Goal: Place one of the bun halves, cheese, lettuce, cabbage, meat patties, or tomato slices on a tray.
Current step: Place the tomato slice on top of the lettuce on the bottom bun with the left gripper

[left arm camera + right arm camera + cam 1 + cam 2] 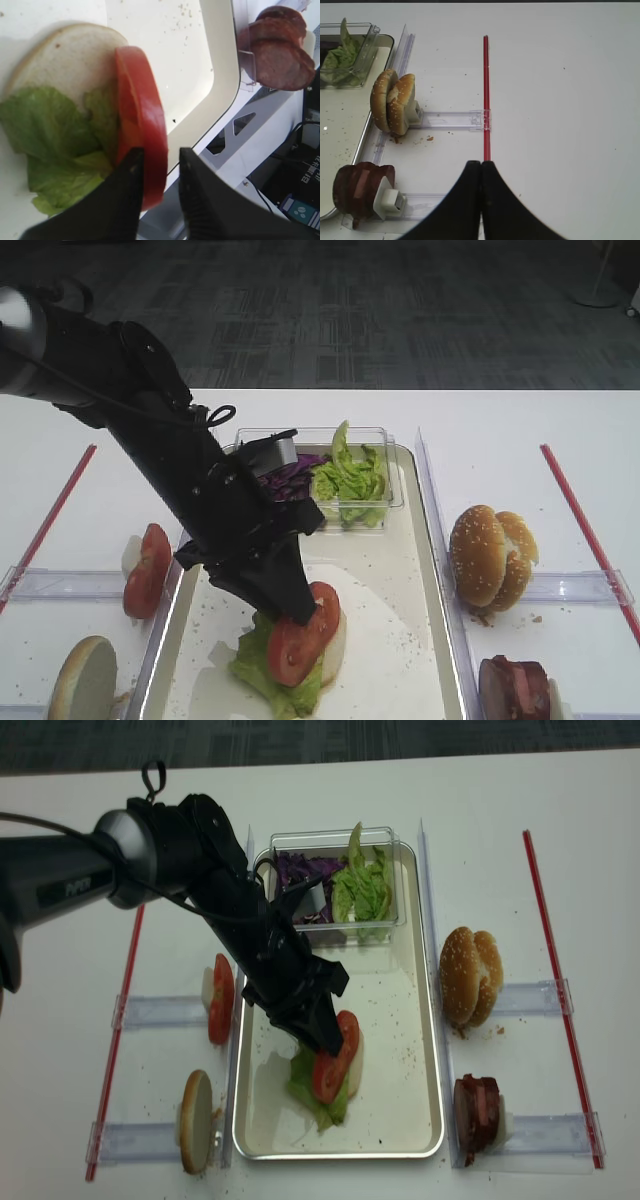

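Overhead, a long silver-rimmed tray [420,1060] lies in the middle of a white table [600,840]. On the tray's cream floor sits a small stack: a bun half [65,55] with its pale cut face up, a frilly green lettuce leaf [50,140] lying on it, and a bright red tomato slice [142,120] standing on edge on top of them, leaning rather than lying flat.

The left gripper [156,165], on a black arm reaching down from the upper left, is low over the stack. Its two dark fingers are slightly parted on either side of the tomato slice's rim; one finger touches it, while a narrow gap shows beside the other, so a firm hold cannot be confirmed.

At the far end of the tray, a clear plastic tub [390,835] contains shredded purple cabbage [295,870] and more lettuce.

Left of the tray, clear holders on the table keep more tomato slices [220,1000] and another bun half [194,1120] upright. Right of the tray, sesame buns [468,975] and dark meat patties [478,1115] stand in similar holders. Red strips [555,970] run along both outer sides of the table.

The right gripper [481,200] is over bare table to the right of the holders, its fingers pressed together with nothing between them.
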Available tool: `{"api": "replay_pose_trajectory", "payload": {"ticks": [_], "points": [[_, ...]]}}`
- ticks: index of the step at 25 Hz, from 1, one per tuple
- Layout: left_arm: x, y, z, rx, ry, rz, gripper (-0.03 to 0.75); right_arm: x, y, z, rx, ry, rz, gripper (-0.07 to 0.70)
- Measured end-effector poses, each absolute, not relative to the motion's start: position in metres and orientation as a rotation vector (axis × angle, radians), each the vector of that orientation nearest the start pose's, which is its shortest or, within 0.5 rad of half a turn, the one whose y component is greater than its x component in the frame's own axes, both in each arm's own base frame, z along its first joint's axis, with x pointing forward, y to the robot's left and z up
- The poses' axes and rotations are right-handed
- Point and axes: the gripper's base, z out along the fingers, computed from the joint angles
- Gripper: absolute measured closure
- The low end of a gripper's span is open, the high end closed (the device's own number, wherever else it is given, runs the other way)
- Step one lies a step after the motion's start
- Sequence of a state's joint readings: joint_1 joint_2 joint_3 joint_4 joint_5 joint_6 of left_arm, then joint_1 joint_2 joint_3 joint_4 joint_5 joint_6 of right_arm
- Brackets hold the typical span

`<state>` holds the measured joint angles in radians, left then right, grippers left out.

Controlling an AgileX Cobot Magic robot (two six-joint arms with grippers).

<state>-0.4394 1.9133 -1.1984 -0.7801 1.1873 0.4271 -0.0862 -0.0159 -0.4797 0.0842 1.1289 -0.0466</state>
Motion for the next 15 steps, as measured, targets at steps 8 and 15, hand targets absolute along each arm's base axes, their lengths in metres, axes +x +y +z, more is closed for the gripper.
{"api": "replay_pose_trajectory", "payload": {"ticks": [8,15], "points": [[0.2816,-0.1946,0.1757,0.744,3.126,-1.057,0.427,-0.0075,0.0076,0.2664,0.035,2.114,0.023,0.267],[0.2817,-0.1935,0.1749,0.754,3.132,-1.032,0.29,-0.0075,0.0076,0.2664,0.035,2.114,0.023,0.267]]}}
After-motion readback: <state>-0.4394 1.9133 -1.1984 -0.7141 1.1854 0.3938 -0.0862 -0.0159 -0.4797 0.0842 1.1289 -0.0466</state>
